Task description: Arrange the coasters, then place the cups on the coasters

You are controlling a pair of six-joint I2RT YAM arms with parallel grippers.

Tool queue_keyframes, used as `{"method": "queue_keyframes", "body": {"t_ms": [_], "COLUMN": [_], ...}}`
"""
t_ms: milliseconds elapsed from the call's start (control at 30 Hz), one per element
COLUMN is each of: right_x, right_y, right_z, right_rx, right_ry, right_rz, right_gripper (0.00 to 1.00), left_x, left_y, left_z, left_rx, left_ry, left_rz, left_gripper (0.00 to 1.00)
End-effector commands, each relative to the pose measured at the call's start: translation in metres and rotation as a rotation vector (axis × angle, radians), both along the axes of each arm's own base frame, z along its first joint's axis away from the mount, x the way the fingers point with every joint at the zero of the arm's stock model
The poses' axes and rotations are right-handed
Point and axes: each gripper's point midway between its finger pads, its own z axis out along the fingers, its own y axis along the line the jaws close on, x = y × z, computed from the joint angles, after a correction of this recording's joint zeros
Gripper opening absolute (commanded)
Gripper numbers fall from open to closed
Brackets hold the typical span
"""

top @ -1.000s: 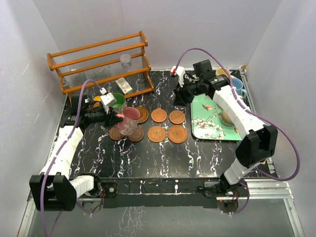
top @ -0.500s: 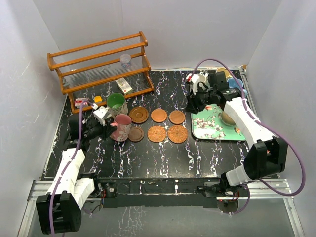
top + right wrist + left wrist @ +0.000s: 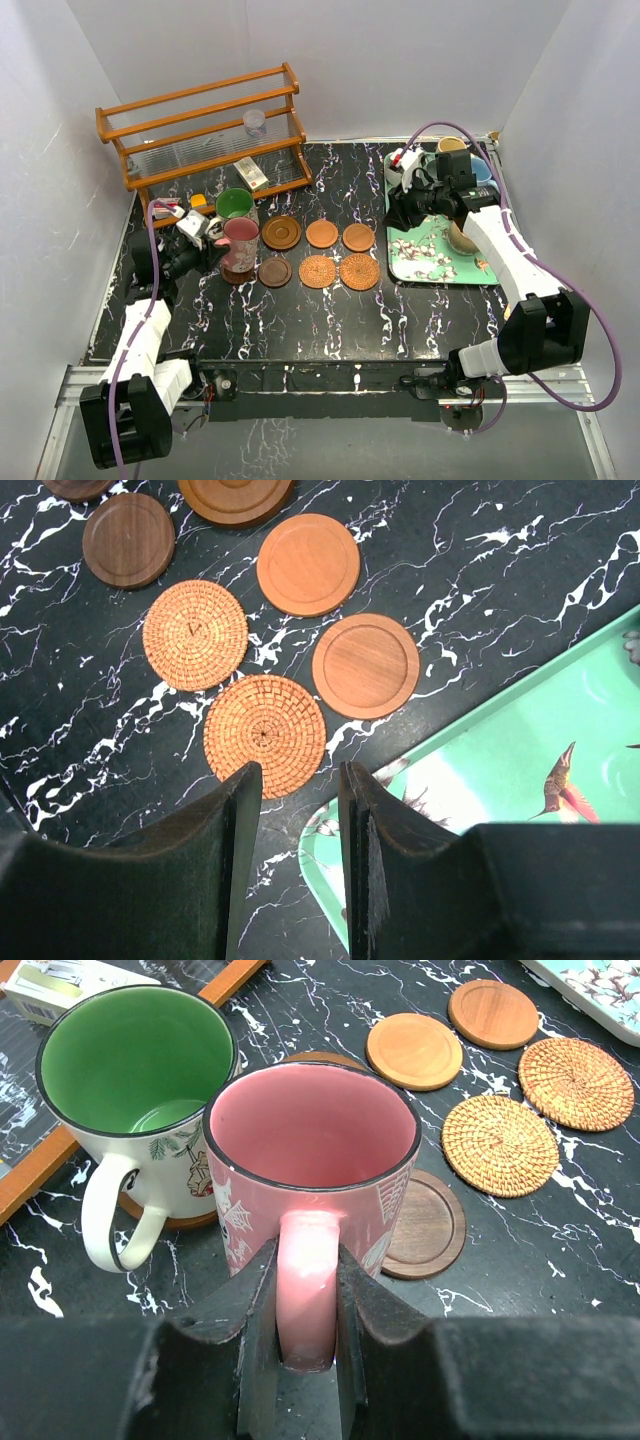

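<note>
Left end effector (image 3: 302, 1255) clamped on the handle of the pink ceramic mug (image 3: 315, 1125). It is held upright above the black marbled counter (image 3: 560, 1255), over a dark round wooden coaster (image 3: 430, 1230). Right end effector (image 3: 297, 775) empty, jaws apart, above the left edge of the green tray.

Bright, even light from above leaves soft, faint shadows on the glossy black desk (image 3: 300, 310). Glare whitens the handle of the pink mug (image 3: 310, 1130). The nearest fingers (image 3: 240, 880) look dark and blurred.

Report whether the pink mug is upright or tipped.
Upright: the pink mug is held mouth up, its handle pinched in the left gripper.
</note>
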Motion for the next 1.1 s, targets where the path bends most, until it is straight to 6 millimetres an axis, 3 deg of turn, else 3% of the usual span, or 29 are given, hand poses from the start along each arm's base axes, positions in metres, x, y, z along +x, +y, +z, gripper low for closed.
{"method": "queue_keyframes", "body": {"t_ms": [0,1067], "right_x": [0.004,-0.004], "right_y": [0.001,-0.002], "right_z": [0.016,0.026], "right_rx": [0.030,0.051], "right_ry": [-0.067,-0.086], "right_rz": [0.002,-0.004], "right_gripper": [0.35,0.38], "left_x": [0.007,0.002], "left_y": [-0.007,-0.001], "left_z": [0.037,0.006], "left_rx": [0.001,0.069], "left_ry": [-0.174,-0.139], "left_rz": [-0.093,-0.132], "left_gripper": [0.00,0.00]}}
